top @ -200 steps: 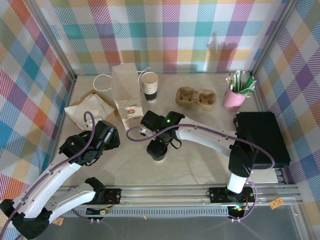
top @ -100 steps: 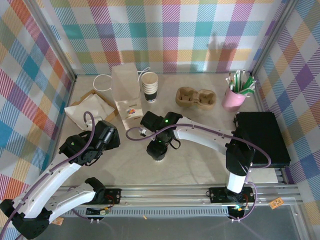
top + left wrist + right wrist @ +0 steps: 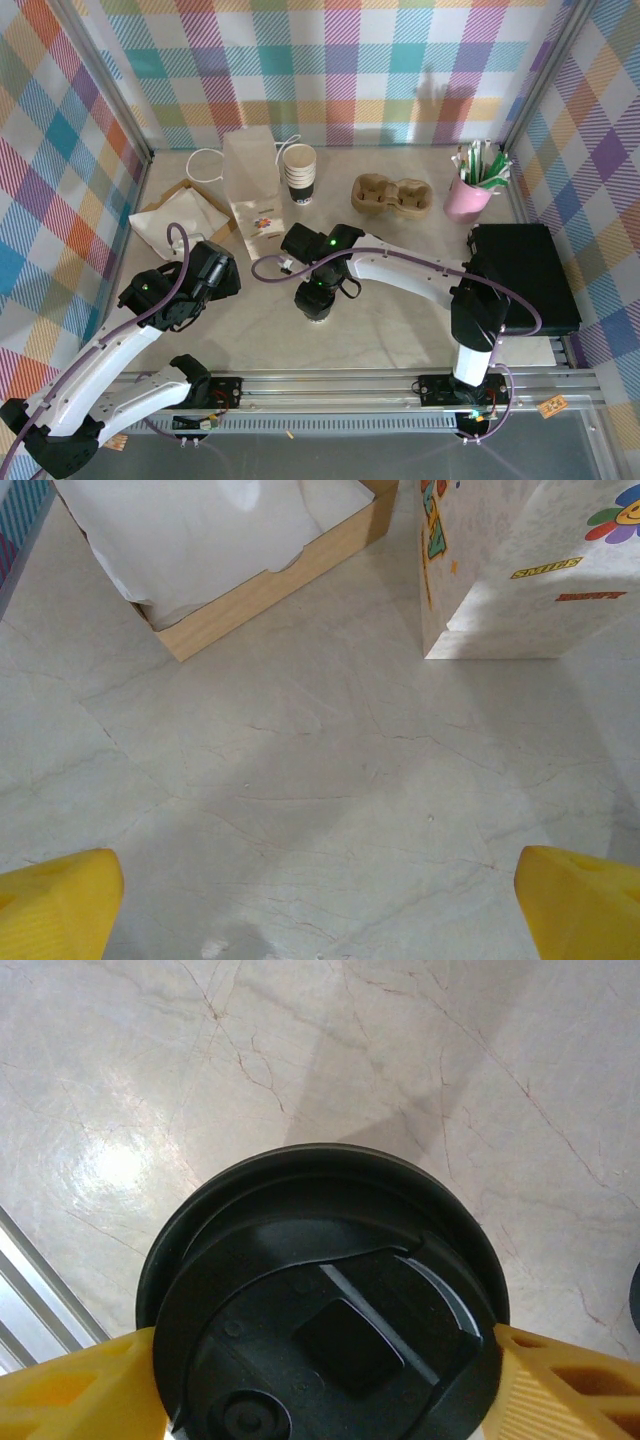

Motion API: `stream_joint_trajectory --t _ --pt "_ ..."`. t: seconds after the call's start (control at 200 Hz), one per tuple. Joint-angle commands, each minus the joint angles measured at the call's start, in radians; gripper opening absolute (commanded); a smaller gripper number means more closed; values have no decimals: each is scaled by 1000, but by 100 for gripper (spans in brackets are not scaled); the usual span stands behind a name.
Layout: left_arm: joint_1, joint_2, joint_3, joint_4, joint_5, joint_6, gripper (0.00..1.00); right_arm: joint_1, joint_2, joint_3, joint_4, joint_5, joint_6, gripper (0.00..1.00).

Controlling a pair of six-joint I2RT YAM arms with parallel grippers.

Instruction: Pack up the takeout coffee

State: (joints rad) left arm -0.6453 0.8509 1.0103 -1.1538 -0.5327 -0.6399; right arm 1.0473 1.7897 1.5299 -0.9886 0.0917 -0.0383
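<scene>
Black lid [image 3: 320, 1290], pink cup [image 3: 465, 200], plaid walls [image 3: 380, 60].

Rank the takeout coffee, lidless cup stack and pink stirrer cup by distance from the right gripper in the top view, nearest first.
1. takeout coffee: directly under the right gripper, mid-table.
2. lidless cup stack: toward the back, beside the paper bag.
3. pink stirrer cup: back right, clearly farthest.

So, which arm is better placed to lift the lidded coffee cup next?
Right. The right pincer straddles the takeout coffee, one yellow finger at each side of its black lid. The left pincer hangs wide open over bare table near the paper bag.
</scene>
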Motion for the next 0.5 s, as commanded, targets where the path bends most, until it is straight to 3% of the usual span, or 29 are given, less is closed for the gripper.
stream_joint_trajectory --t 0.0,0.495 --pt "7 -2 10 -26 3 -15 100 -3 -4 -37 -36 9 1 70" --pt "7 41 102 15 14 96 100 -47 -143 -118 -63 95 153 60"
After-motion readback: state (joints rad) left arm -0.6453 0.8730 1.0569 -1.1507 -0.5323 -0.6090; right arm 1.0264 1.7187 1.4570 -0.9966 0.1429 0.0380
